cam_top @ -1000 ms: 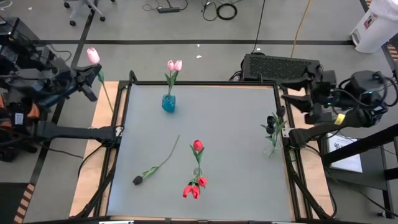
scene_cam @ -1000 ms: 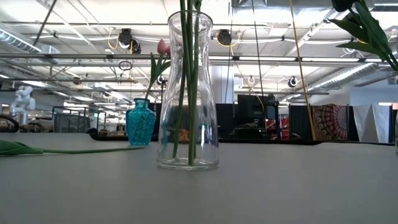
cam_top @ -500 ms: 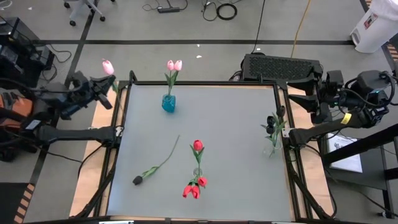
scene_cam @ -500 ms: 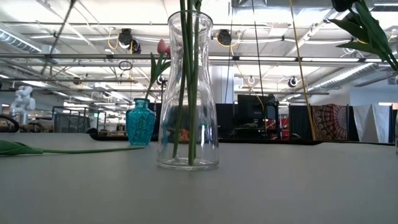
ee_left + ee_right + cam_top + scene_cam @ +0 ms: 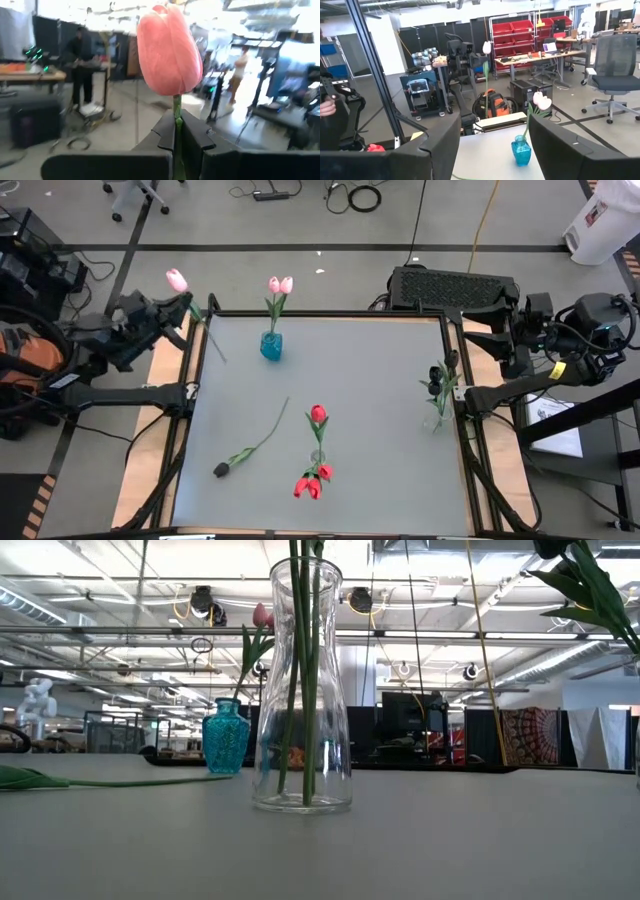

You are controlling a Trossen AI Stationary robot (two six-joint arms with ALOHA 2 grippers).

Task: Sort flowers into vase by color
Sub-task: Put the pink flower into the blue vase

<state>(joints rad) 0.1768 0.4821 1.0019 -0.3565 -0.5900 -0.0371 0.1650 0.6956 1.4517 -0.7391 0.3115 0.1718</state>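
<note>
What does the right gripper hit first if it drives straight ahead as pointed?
Likely nothing close. The right gripper, open beside the table, points across the table. The blue vase sits just off its line, the left arm's pink tulip farther back. Depth is uncertain.

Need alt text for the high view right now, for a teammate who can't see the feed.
Seen from above, the left gripper holds a pink tulip by its stem off the table's far-left corner, near the blue vase with pink tulips. A black tulip lies on the table beside the clear vase of red tulips; the right gripper waits open at the right edge.
</note>
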